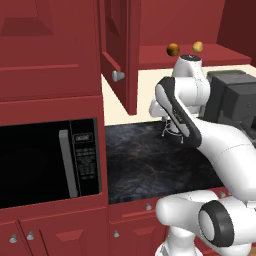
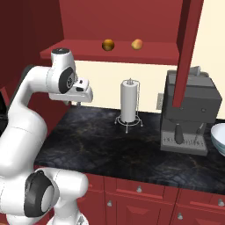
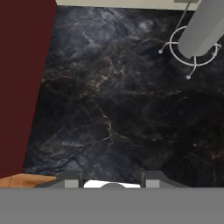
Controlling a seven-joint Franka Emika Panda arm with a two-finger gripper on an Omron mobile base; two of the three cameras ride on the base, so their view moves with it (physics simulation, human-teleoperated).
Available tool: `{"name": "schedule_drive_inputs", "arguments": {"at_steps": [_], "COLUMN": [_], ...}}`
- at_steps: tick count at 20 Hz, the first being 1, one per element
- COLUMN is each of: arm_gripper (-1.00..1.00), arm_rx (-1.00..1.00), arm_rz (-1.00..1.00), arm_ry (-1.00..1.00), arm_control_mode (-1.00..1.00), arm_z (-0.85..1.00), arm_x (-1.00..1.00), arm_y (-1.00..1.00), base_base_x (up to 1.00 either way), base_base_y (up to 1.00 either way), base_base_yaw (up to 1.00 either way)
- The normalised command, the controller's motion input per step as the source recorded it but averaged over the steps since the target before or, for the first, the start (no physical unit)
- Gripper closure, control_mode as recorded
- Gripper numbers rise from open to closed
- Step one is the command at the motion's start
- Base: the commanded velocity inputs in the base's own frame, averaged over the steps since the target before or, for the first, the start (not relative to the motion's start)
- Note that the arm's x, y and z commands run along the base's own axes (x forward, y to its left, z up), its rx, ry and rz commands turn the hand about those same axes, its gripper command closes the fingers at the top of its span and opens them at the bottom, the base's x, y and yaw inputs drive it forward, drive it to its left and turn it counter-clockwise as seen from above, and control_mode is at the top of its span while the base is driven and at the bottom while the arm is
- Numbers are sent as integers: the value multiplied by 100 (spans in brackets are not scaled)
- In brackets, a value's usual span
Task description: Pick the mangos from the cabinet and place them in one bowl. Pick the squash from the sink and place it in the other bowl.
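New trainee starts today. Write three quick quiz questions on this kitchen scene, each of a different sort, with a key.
1. True or false: both mangos sit on the shelf of the cabinet.
2. Multiple choice: what stands on the counter between the arm and the coffee machine? A) a kettle B) a paper towel roll C) a toaster
3. Fill in: the gripper hangs above the black stone counter and holds ____.

Key
1. True
2. B
3. nothing
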Motion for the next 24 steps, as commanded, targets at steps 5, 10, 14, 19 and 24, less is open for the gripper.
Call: {"name": "schedule_drive_inputs", "arguments": {"at_steps": [5,10,14,19,24], "arm_gripper": [-100,-100,-100,-100,-100], "arm_rx": [1,6,7,5,3], "arm_rz": [0,0,-4,-8,-12], "arm_ry": [-7,-22,-21,-19,-16], "arm_control_mode": [-100,-100,-100,-100,-100], "arm_z": [1,14,40,49,53], "arm_x": [-18,-43,-18,-5,-1], "arm_y": [-6,-20,-11,-2,-2], "base_base_x": [0,0,0,0,0], "base_base_y": [0,0,0,0,0], "base_base_yaw": [0,0,0,0,0]}}
